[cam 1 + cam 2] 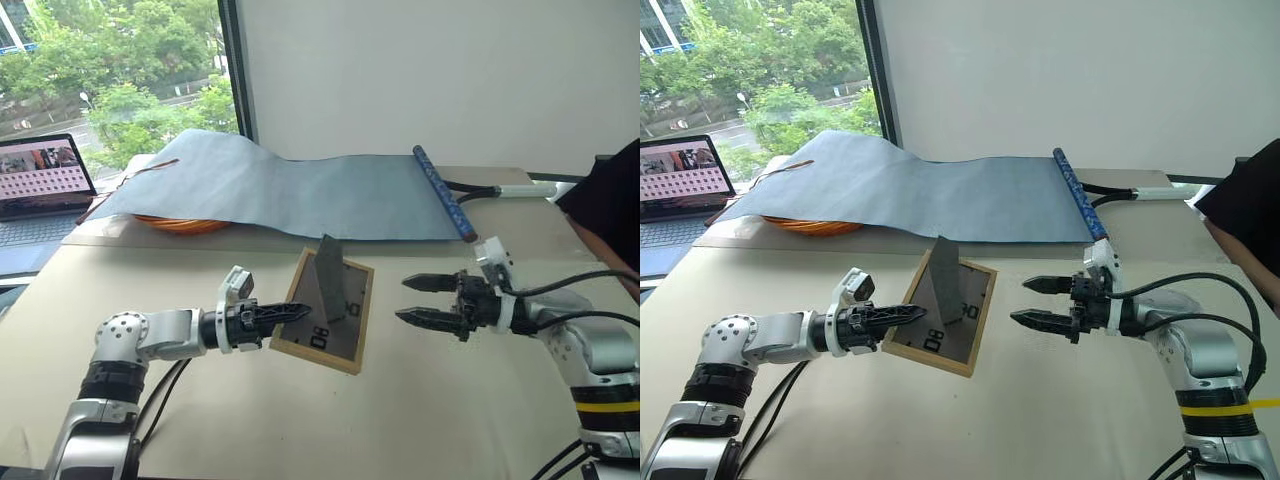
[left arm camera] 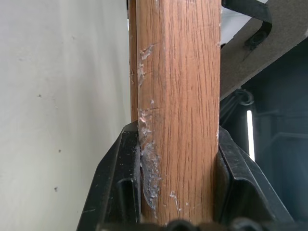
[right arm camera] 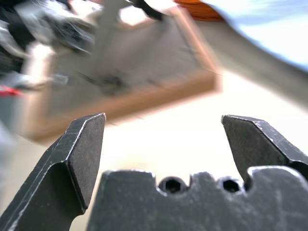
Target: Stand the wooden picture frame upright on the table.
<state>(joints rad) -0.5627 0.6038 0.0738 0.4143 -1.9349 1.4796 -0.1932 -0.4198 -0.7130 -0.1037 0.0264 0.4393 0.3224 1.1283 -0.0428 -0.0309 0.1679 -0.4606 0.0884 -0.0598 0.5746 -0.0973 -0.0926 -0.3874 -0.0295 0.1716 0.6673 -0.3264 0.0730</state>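
While the left gripper (image 1: pixel 292 313) clamps the wooden picture frame (image 1: pixel 325 310), the right gripper's (image 1: pixel 422 301) jaws gape.

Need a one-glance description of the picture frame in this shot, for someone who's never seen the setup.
Start at the beige table, in front of the blue-grey mat draped across its far side. Between the two robot arms, the wooden picture frame is held tilted, back side up, the left claw clamped on its edge. It is the only light-wood rectangle, with a dark grey backing and a fold-out stand sticking up.
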